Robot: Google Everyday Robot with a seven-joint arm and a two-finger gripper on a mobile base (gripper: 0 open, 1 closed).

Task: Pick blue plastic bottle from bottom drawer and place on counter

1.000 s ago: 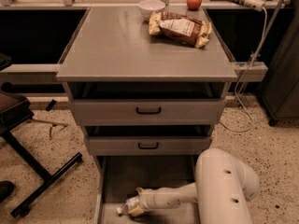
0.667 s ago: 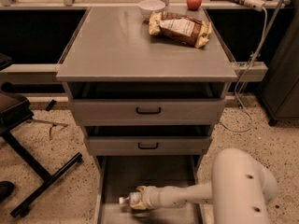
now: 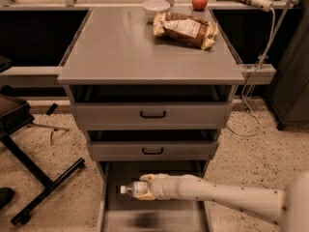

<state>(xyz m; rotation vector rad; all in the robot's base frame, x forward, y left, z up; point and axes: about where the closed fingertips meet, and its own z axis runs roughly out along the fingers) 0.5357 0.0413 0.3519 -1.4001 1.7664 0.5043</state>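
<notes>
Since a second ago, the arm is lifting. The gripper [image 3: 145, 188] and blue plastic bottle [image 3: 131, 189] are sitting higher in frame, and the shoulder is swinging off to the right. The fingers are clamping the bottle's body, which is lying horizontal with its cap poking left. Its shadow is falling on the bottom drawer [image 3: 164, 222] floor, so it's likely hanging clear. The bottle is probably needing to back out before rising, to be missing the drawer fronts [image 3: 152, 114] above. On the counter [image 3: 120, 47], the snack bag [image 3: 186, 29], bowl [image 3: 156, 7] and apple [image 3: 199, 1] are sitting at the back, so the front is looking like the drop spot.
</notes>
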